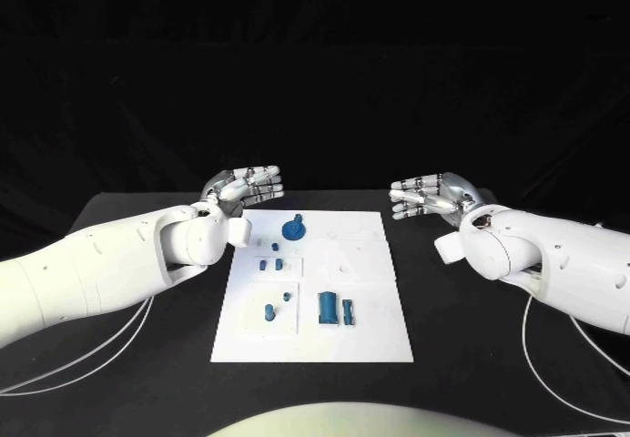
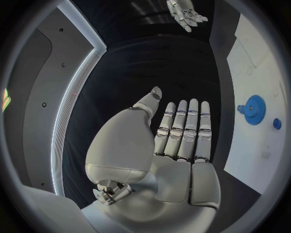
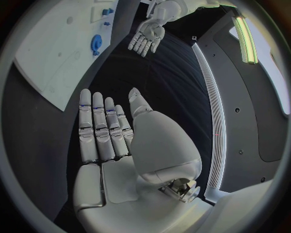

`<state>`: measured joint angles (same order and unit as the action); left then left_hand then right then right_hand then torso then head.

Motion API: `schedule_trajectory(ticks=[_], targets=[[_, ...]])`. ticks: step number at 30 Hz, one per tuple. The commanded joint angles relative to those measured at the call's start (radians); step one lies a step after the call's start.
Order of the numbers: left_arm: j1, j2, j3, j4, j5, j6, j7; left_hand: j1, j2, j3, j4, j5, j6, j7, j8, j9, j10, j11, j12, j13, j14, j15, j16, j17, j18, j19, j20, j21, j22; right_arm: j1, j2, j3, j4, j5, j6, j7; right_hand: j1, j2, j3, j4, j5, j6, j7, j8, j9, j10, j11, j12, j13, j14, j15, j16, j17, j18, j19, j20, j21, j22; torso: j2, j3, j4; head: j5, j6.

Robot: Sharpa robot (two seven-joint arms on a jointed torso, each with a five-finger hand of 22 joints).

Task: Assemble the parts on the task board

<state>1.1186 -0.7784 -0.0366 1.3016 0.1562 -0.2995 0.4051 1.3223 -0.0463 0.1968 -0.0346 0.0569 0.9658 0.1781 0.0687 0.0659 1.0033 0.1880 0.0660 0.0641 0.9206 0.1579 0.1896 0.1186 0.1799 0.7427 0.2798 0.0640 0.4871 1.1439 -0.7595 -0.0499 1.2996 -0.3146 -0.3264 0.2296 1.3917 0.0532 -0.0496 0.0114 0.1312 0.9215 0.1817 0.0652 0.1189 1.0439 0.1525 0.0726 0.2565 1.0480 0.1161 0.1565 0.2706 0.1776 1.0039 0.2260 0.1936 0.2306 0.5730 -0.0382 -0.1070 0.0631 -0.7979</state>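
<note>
**Ana:** On the table, the board [image 1: 368,337] is lying between the two arms, and almost nothing is looking assembled yet. The gear [image 1: 297,229] is sitting at the far end, possibly on its peg, though I can't tell.

**Ben:** And the rest?

**Ana:** The small pegs [image 1: 269,265] are lying in a recess mid-board, and the cylinder [image 1: 327,308] is resting near the front beside a thinner pin [image 1: 348,312] and another short piece [image 1: 269,312]. I'm judging that nearly all the work is still waiting.

**Ben:** What are the hands doing?

**Ana:** The left hand [image 1: 246,188] is hovering beyond the board's far left corner, fingers straight and close together, holding nothing. The right hand [image 1: 428,194] is mirroring it off the far right corner, likewise flat and empty.

**Ben:** Are the wrist cameras adding anything?

**Ana:** Yes. The left wrist view is showing the left palm [image 2: 176,141] bare, with the gear [image 2: 255,110] off beside the fingers and the right hand [image 2: 185,12] facing it. The right wrist view is confirming the right palm [image 3: 112,141] is bare too. The head view alone is giving the near parts.
</note>
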Motion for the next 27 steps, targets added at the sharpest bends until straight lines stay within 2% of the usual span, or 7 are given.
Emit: schedule_trajectory(ticks=[1,5,6,12,13,19,27], targets=[[-0.006,0.015,0.001,-0.02,-0.003,-0.071,0.076,0.011,0.003,-0.014,0.001,0.001,-0.013,-0.002,-0.006,-0.001,-0.019,0.0,-0.003,-0.002,-0.002,0.007,-0.03,-0.015,0.005,-0.015,0.002,0.0,-0.03,-0.003,0.019,0.002,-0.038,0.091,0.09,0.11,0.001,0.02,-0.001,-0.023,-0.003,0.007,0.002,-0.003,-0.018,0.007,0.003,-0.005,-0.059,0.017,0.002,-0.041,-0.051,0.006,0.023,0.001,-0.039,-0.036,-0.018,-0.0003,0.0042,0.003,0.027],[-0.013,0.027,0.001,-0.036,-0.005,-0.087,0.088,0.014,0.009,-0.023,0.001,0.002,-0.014,0.0,-0.005,-0.001,-0.029,-0.003,-0.004,-0.002,-0.002,0.008,-0.049,-0.024,0.005,-0.021,0.003,0.0,-0.049,-0.004,0.041,0.004,-0.071,0.099,0.102,0.124,-0.003,0.036,0.001,-0.05,-0.003,0.017,0.003,-0.003,-0.038,0.019,0.001,-0.005,-0.119,0.043,0.002,-0.073,-0.103,0.006,0.052,0.0,-0.073,-0.071,-0.018,0.0053,0.0063,0.012,0.037],[-0.012,0.024,0.0,-0.032,-0.001,-0.044,0.034,-0.391,0.046,-0.071,0.035,-0.057,-0.295,-0.053,-0.069,-0.066,-0.317,-0.058,-0.066,-0.064,-0.276,-0.047,-0.089,-0.119,-0.054,-0.234,-0.081,-0.064,-0.18,-0.002,0.035,0.004,-0.065,0.054,0.043,0.06,-0.421,-0.053,0.05,-0.011,-0.039,-0.268,-0.052,-0.065,-0.119,-0.303,-0.045,-0.073,-0.156,-0.287,-0.033,-0.156,-0.15,-0.053,-0.267,-0.068,-0.107,-0.117,-0.013,0.0012,0.0042,0.008,0.03],[-0.016,0.022,0.003,-0.011,-0.012,-0.073,0.04,-0.521,0.046,-0.091,0.035,-0.057,-0.396,-0.071,-0.069,-0.066,-0.42,-0.076,-0.066,-0.064,-0.37,-0.059,-0.106,-0.119,-0.063,-0.311,-0.11,-0.064,-0.227,-0.008,0.031,0.007,-0.045,0.07,0.013,0.075,-0.561,-0.053,0.05,-0.011,-0.053,-0.359,-0.07,-0.065,-0.119,-0.407,-0.061,-0.073,-0.178,-0.392,-0.046,-0.156,-0.174,-0.061,-0.369,-0.091,-0.194,-0.137,-0.015,0.0045,0.0133,0.002,0.045],[-0.018,0.021,0.004,0.002,-0.019,-0.092,0.044,-0.575,0.046,-0.099,0.035,-0.057,-0.434,-0.078,-0.069,-0.066,-0.458,-0.084,-0.066,-0.064,-0.407,-0.066,-0.112,-0.119,-0.071,-0.34,-0.122,-0.064,-0.244,-0.011,0.029,0.009,-0.032,0.08,-0.006,0.083,-0.615,-0.053,0.05,-0.011,-0.059,-0.395,-0.077,-0.065,-0.119,-0.448,-0.067,-0.073,-0.183,-0.434,-0.116,-0.156,-0.18,-0.07,-0.41,-0.099,-0.194,-0.144,-0.015,0.0066,0.0191,-0.002,0.055],[-0.034,0.014,0.015,0.087,-0.062,-0.212,0.066,-0.731,0.046,-0.119,0.035,-0.057,-0.545,-0.099,-0.069,-0.066,-0.573,-0.106,-0.066,-0.064,-0.515,-0.085,-0.19,-0.119,-0.082,-0.424,-0.155,-0.064,-0.295,-0.034,0.016,0.02,0.051,0.144,-0.126,0.14,-0.777,-0.053,0.05,-0.011,-0.131,-0.506,-0.099,-0.065,-0.119,-0.573,-0.153,-0.073,-0.256,-0.563,-0.116,-0.156,-0.199,-0.081,-0.534,-0.126,-0.194,-0.231,-0.021,0.0198,0.056,-0.028,0.115],[-0.061,0.002,0.031,0.226,-0.134,-0.41,0.104,-0.897,0.046,-0.197,0.035,-0.057,-0.663,-0.178,-0.069,-0.066,-0.693,-0.188,-0.066,-0.064,-0.628,-0.158,-0.19,-0.119,-0.103,-0.513,-0.19,-0.064,-0.349,-0.076,-0.01,0.041,0.205,0.264,-0.349,0.246,-0.95,-0.053,0.05,-0.011,-0.131,-0.622,-0.182,-0.065,-0.119,-0.705,-0.153,-0.073,-0.256,-0.699,-0.116,-0.156,-0.271,-0.102,-0.666,-0.154,-0.194,-0.231,-0.028,0.036,0.101,-0.059,0.188]])
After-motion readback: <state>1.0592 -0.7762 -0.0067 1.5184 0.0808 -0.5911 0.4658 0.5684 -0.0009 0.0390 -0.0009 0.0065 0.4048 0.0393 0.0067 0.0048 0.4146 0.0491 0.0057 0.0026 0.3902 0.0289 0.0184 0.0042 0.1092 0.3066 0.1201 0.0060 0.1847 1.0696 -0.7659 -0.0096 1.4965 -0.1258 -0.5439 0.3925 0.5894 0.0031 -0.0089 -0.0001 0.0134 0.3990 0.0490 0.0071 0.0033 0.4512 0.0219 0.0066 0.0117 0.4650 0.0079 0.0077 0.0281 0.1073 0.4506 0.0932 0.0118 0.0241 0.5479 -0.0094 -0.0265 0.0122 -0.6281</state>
